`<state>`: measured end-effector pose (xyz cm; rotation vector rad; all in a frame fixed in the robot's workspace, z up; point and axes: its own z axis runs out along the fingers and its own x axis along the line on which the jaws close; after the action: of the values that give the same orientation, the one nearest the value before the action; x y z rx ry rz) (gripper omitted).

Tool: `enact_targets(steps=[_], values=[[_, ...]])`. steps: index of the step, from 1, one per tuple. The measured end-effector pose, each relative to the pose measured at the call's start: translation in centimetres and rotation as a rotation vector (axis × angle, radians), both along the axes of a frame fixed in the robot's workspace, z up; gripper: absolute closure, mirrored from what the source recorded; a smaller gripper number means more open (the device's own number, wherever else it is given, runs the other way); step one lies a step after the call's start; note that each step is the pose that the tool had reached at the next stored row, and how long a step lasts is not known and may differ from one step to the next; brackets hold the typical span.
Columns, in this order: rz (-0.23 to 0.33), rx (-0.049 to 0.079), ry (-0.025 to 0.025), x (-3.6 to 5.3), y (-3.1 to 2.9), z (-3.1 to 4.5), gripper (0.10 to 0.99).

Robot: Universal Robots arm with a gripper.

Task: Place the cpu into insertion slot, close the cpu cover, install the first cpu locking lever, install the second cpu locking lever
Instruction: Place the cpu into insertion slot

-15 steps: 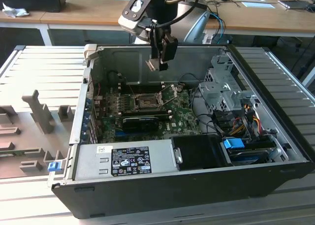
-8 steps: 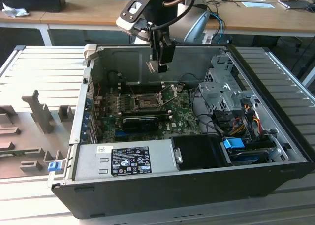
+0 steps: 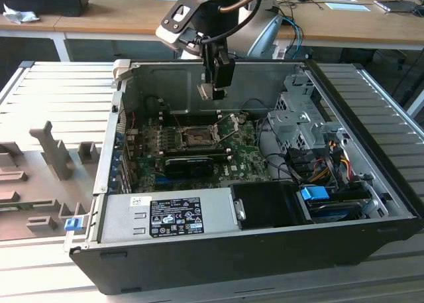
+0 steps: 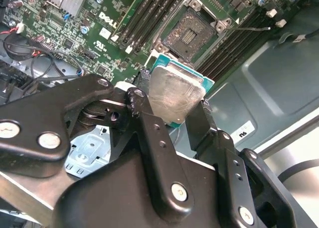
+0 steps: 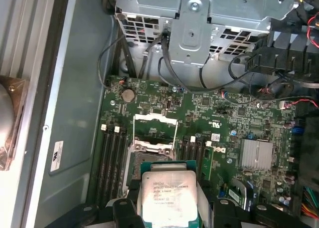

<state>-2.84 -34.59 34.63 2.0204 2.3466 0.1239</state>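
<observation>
Aloft, end effector (image 4: 172, 108) tight on the cpu (image 5: 167, 198), dull silver top, greenish rim, above the motherboard (image 3: 248, 158).

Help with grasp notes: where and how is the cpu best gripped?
By two opposite thin edges, approached from its metal-top side, as the gripper holds it now. The cpu is a thin flat square, so edge pinching likely keeps its underside free for the socket.

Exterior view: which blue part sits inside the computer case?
The blue tab beside the drive cables; the other blue clip sits outside the case's corner.
</observation>
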Motion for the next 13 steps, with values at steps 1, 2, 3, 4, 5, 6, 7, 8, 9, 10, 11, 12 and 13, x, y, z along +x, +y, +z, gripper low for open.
enact_targets(steps=[1,2,3,4,5,6,7,8,9,10,11,12,13], values=[[0.000,0.000,0.0000,0.00,0.00,-0.07,0.553],[0.000,0.000,0.0000,0.00,0.00,-0.10,0.553],[0.000,0.000,0.0001,0.00,0.00,-0.13,0.553],[0.000,0.000,0.0000,0.00,0.00,-0.19,0.553],[0.000,0.000,0.0000,0.00,0.00,-0.21,0.553],[0.000,0.000,0.0000,0.00,0.00,-0.23,0.553],[0.000,0.000,0.0000,0.00,0.00,-0.26,0.553],[0.000,0.000,0.0000,0.00,0.00,-0.29,0.553],[0.000,0.000,0.0000,0.00,0.00,-0.33,0.553],[0.000,0.000,0.0000,0.00,0.00,-0.37,0.553],[0.000,0.000,0.0000,0.00,0.00,-0.39,0.553],[0.000,0.000,0.0000,0.00,0.00,-0.45,0.553],[0.000,0.000,0.0000,0.00,0.00,-0.51,0.553]])
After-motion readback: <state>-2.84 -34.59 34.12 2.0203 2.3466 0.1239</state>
